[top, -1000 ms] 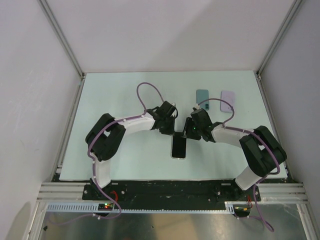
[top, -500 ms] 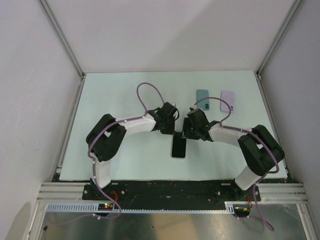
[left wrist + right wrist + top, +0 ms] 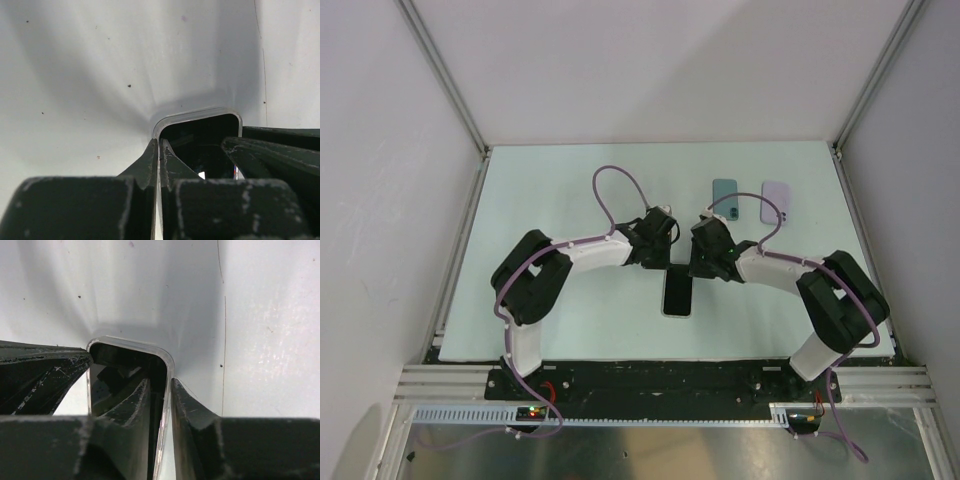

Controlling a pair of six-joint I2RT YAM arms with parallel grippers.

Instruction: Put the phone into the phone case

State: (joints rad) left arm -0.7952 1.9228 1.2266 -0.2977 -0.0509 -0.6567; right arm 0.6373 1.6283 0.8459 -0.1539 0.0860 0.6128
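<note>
Phone, screen-up, flanked at far corners by left claw and right claw; both closed farther than a second ago; grip not yet set, lift pending

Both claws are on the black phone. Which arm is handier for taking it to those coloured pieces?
Likely the right. The left gripper and right gripper are both at the phone, but the teal piece and lavender piece lie farther right.

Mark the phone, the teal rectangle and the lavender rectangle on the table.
phone (image 3: 677,295): top external view, middle of its black screen.
teal rectangle (image 3: 724,188): top external view, centre of its upper face.
lavender rectangle (image 3: 776,195): top external view, centre of its upper face.
</note>
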